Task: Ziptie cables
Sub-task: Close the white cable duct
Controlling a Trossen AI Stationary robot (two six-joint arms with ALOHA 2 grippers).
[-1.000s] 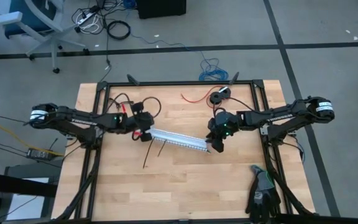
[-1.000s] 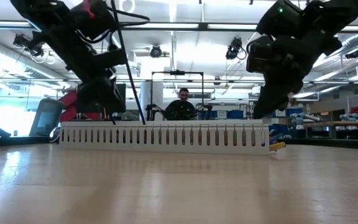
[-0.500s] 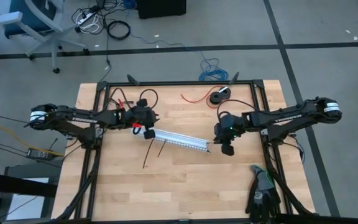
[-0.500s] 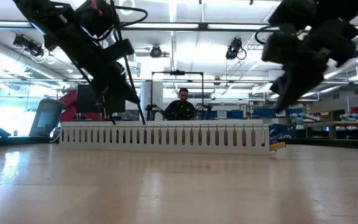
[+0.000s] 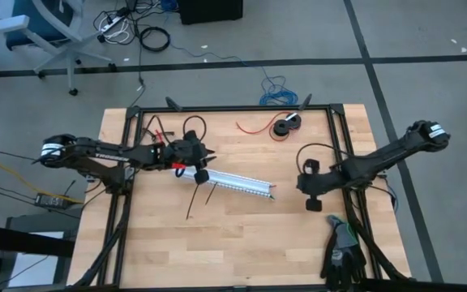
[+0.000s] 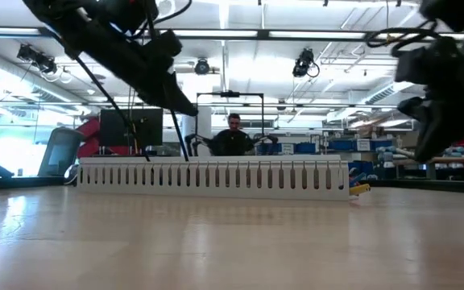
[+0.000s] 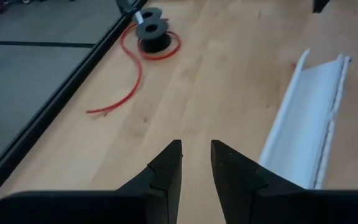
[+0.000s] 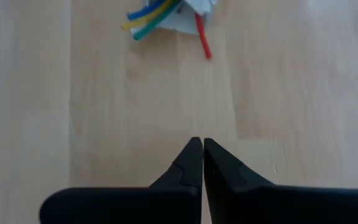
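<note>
High view: slotted white duct (image 5: 232, 185); right gripper (image 5: 312, 203) clenched empty, left gripper (image 5: 203, 174) slightly parted

You get high straight down, low level across the surface (image 5: 233, 235), wrist cams close and forward; all share the slotted duct (image 5: 233, 184).

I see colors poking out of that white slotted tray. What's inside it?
Wire ends, yellow, blue, green and red, stick out of the white tray's end: the cables. The rest is hidden inside the tray, so how far they run is unseen.
</note>
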